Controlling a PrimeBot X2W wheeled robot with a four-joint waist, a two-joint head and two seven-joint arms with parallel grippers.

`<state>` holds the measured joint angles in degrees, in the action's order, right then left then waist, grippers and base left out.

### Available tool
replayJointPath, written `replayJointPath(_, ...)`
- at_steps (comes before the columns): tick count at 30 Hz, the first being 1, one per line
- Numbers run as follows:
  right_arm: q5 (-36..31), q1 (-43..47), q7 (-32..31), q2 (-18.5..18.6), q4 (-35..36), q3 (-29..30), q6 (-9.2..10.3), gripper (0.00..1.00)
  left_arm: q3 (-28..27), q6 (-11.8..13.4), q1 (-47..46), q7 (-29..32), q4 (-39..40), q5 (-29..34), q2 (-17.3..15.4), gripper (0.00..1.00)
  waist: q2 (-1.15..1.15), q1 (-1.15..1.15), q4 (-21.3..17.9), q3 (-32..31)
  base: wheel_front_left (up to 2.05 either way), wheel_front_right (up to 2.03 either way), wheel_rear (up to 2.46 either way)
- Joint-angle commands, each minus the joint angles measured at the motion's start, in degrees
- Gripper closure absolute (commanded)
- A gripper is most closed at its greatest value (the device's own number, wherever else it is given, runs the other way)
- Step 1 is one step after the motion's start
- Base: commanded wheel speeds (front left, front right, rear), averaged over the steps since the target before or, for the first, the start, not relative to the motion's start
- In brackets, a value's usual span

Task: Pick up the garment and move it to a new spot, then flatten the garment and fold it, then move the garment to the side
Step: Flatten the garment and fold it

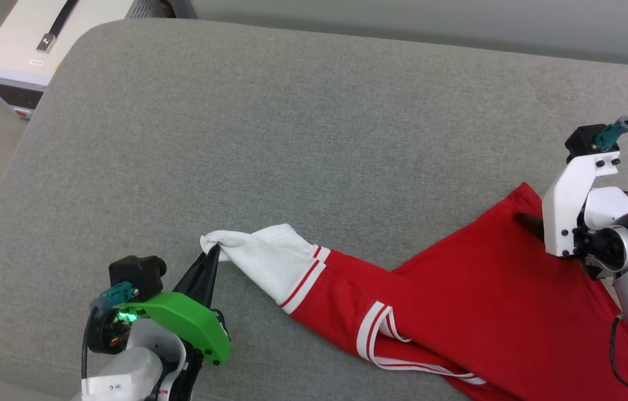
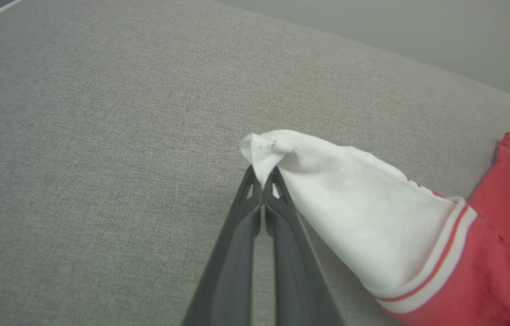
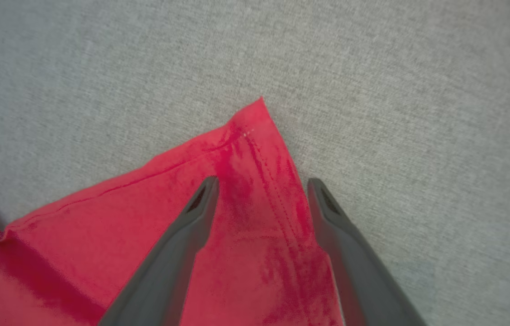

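The garment (image 1: 458, 301), a red shirt with white sleeves and striped trim, lies stretched across the grey cushion (image 1: 291, 128). My left gripper (image 1: 214, 252) is shut on the tip of the white sleeve (image 2: 327, 190), pinching it between both fingers at the lower left of the head view. Over the far red hem corner (image 3: 250, 136) at the right, my right gripper (image 3: 261, 183) stands open. Its two fingers straddle the stitched corner, and no cloth is pinched between them. In the head view only one dark fingertip (image 1: 528, 221) of that gripper shows, on the red cloth.
A white box (image 1: 29, 44) with a dark strap sits off the cushion at the far left. The cushion's rounded edge runs along the left and near side. Bare grey cushion stretches behind and left of the garment.
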<state>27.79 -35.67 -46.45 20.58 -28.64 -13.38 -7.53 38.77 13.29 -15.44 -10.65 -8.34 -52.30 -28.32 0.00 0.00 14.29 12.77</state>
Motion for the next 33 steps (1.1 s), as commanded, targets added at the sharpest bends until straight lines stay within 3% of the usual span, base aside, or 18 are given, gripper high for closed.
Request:
replayJointPath(1, 0.5, -1.1, -0.8, 0.3, -1.0, -0.8, 0.04, 0.00, 0.0, -0.4, -1.4, -0.7, -0.2, 0.4, 0.5, 1.00, 0.00, 0.00, 1.8, 2.2, 0.00, 0.00, 0.00)
replayJointPath(9, 1.9, -1.3, -5.4, 0.2, -7.6, -3.4, 0.04, 0.00, 0.0, -1.8, -3.0, -1.5, -2.0, 0.5, 1.6, 1.00, 0.00, 0.00, 3.2, 4.6, 0.00, 0.00, 0.00)
replayJointPath(10, 2.2, -1.1, -6.5, 0.1, -8.3, -3.4, 0.04, 0.04, 0.0, -1.9, -3.0, -1.6, -2.2, 0.5, 1.7, 1.00, 0.00, 0.00, 3.2, 4.6, 0.00, 0.00, 0.00)
replayJointPath(11, 2.4, -1.0, -7.6, 0.1, -8.8, -3.8, 0.04, 0.87, -0.1, -2.0, -3.1, -1.7, -2.4, 0.4, 1.8, 1.00, 0.00, 0.00, 3.3, 4.6, 0.00, 0.00, 0.00)
replayJointPath(12, 2.7, -0.9, -8.3, 0.1, -9.0, -4.0, 0.04, 1.00, -0.1, -2.0, -3.1, -1.8, -2.6, 0.4, 1.8, 1.00, 0.00, 0.00, 3.3, 4.6, 0.00, 0.00, 0.00)
replayJointPath(20, 4.1, -2.0, -8.0, 0.7, -7.4, -5.1, 0.04, 1.00, 0.1, -2.5, -3.2, -1.8, -4.4, 0.5, 1.5, 1.00, 0.00, 0.00, 2.3, 2.3, 0.00, 0.00, 0.00)
replayJointPath(28, 3.1, -5.4, 0.0, 2.3, -5.3, -2.6, 0.04, 1.00, -1.7, -3.4, -8.8, -1.3, -4.9, 2.1, -1.9, 1.00, 0.00, 0.00, 0.7, -1.8, 0.00, 0.00, 0.00)
replayJointPath(33, 1.8, -8.5, 5.7, 2.5, -6.9, -0.1, 0.04, 1.00, -2.3, -5.2, -17.1, 0.3, -6.5, 3.0, -1.4, 1.00, 0.00, 0.00, -0.6, -3.5, 0.00, 0.00, 0.00)
